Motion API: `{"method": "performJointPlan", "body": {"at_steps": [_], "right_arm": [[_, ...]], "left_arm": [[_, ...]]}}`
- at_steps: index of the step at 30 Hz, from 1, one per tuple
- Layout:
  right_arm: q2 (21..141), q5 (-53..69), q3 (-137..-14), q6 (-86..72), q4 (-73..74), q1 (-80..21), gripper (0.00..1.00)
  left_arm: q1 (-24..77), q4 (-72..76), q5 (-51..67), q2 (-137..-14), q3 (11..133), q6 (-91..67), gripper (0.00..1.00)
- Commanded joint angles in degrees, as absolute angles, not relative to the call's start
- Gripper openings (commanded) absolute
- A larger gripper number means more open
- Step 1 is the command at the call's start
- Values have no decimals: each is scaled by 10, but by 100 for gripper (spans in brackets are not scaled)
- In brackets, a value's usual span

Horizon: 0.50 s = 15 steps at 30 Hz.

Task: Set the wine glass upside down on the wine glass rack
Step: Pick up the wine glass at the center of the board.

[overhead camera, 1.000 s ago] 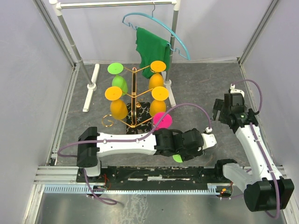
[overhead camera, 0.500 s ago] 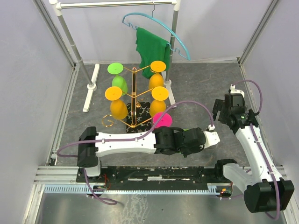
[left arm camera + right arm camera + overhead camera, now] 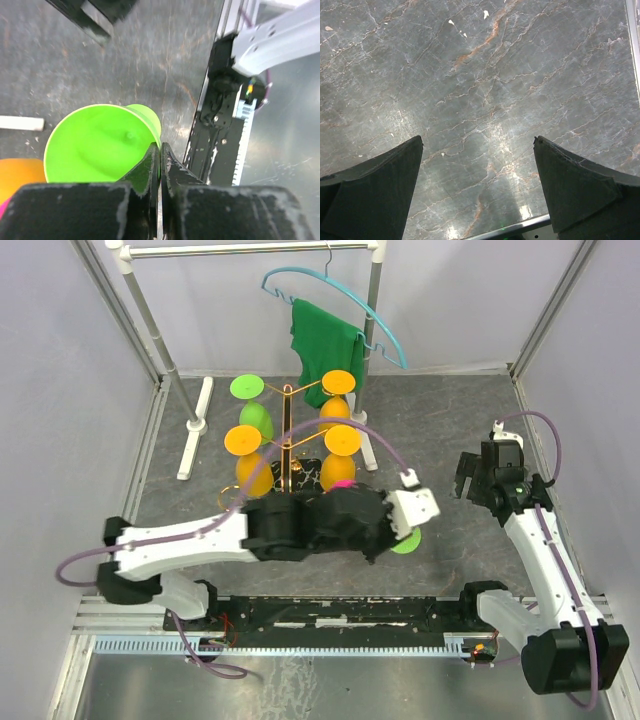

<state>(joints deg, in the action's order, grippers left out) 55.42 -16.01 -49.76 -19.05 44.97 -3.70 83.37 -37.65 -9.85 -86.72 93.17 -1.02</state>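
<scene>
Okay, top view first: the left arm (image 3: 200,540) stretches across the middle of the table (image 3: 430,420). Its bulk covers the front of the wine glass rack (image 3: 287,430) and hides most of the marbled base. The green wine glass (image 3: 408,542) peeks out as a sliver under the white wrist, off the rack, to its right and nearer the arm bases. The pincer holding it is buried from this angle. Open floor lies right of the rack, across to the right gripper (image 3: 467,480), which hangs near the right wall. Orange glasses (image 3: 242,439), a second green glass (image 3: 247,388) and a half-covered pink glass (image 3: 343,483) fill the rack's arms. The white clothes rail (image 3: 250,248), blue hanger (image 3: 340,300) and green cloth (image 3: 325,355) crowd the back edge.

Left wrist view: the left gripper (image 3: 160,152) has its fingers pinched nearly together on the green glass's edge. Exactly which part they bite is hard to tell. The front rail (image 3: 220,100) runs close by on the right.

Right wrist view: the fingers are spread wide, with only bare grey table between them.
</scene>
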Motion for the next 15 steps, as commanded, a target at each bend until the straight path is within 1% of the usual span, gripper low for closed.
{"method": "performJointPlan", "body": {"at_steps": [1, 4, 7, 12, 15], "right_arm": [[565, -151, -503, -194, 430, -31, 100], [562, -146, -503, -197, 428, -30, 100], [544, -135, -509, -195, 429, -31, 100], [489, -90, -530, -173, 424, -30, 100], [456, -42, -545, -168, 415, -30, 100]], "left_arm": [[836, -361, -85, -761, 974, -6, 3], [836, -343, -114, -711, 975, 10, 3], [836, -288, -179, -661, 947, 52, 3], [836, -123, -257, -619, 875, 176, 3], [836, 6, -271, -609, 818, 263, 3]]}}
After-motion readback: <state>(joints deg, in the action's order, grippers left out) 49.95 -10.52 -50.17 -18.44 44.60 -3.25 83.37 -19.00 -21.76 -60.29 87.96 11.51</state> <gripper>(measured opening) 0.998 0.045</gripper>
